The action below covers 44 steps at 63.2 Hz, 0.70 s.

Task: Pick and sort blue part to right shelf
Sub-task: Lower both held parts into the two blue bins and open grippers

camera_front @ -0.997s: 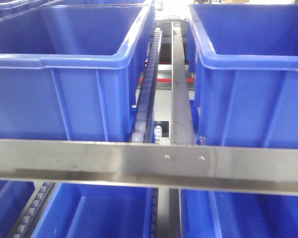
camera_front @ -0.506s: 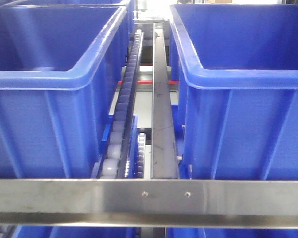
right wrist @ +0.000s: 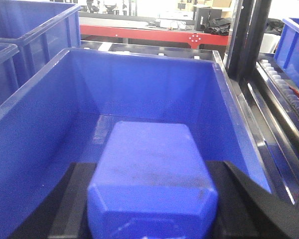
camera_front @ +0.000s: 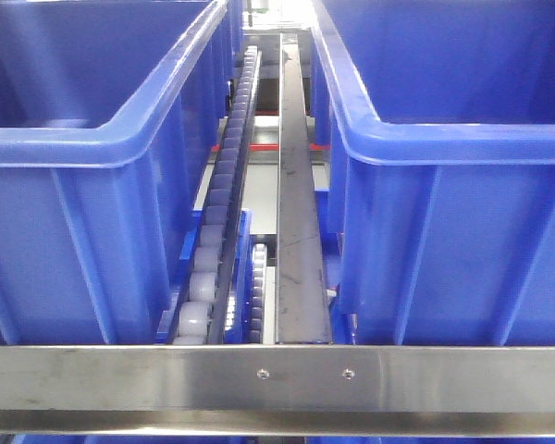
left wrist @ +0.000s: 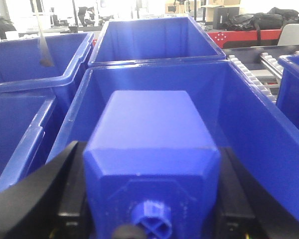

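In the left wrist view, my left gripper (left wrist: 150, 191) is shut on the blue part (left wrist: 149, 144), a solid-blue block whose round knob cap (left wrist: 153, 219) points back at the camera. It hangs above a large blue bin (left wrist: 249, 124). In the right wrist view, my right gripper (right wrist: 152, 199) is shut on another blue block (right wrist: 149, 169), whose cap is out of view, held over the inside of a blue bin (right wrist: 139, 94). The right shelf (camera_front: 277, 375) fills the front view as a steel rail, grey roller track (camera_front: 217, 240) and two bins. Neither gripper shows in the front view.
A steel divider bar (camera_front: 296, 222) runs between the left bin (camera_front: 92, 203) and the right bin (camera_front: 444, 213). More blue bins (left wrist: 20, 74) stand left of and behind the left gripper. A red bench (right wrist: 154, 35) and a dark upright post (right wrist: 239, 40) lie beyond the right bin.
The front view has closed in on the upper tier. The steel rail has dropped lower in the frame and the lower-tier bins have nearly slipped out of view.
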### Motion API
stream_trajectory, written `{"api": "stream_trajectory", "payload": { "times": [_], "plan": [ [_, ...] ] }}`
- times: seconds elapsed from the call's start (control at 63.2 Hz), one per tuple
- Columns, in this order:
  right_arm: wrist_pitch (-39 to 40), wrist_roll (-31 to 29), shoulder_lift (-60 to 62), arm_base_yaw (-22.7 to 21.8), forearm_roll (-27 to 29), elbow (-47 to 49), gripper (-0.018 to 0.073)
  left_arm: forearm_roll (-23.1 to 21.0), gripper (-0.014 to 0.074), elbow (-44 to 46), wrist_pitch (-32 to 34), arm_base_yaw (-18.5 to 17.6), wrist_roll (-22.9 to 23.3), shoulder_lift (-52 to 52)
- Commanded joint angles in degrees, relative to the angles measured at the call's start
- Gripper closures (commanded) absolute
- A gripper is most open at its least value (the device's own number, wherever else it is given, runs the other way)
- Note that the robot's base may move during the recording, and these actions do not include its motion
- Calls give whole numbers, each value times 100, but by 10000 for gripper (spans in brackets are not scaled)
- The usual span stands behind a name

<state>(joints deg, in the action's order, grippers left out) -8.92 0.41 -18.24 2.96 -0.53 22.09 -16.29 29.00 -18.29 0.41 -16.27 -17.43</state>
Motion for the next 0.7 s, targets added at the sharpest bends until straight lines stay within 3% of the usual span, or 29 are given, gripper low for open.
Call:
{"api": "stream_trajectory", "payload": {
  "times": [0.0, 0.681],
  "plan": [
    [543, -41, -38, -38, -54, 185, 160, -34, 335, 167, 504, 9, 13, -53],
    [748, -41, -38, -38, -54, 185, 160, -44, 335, 167, 504, 9, 13, -53]
  ]
}}
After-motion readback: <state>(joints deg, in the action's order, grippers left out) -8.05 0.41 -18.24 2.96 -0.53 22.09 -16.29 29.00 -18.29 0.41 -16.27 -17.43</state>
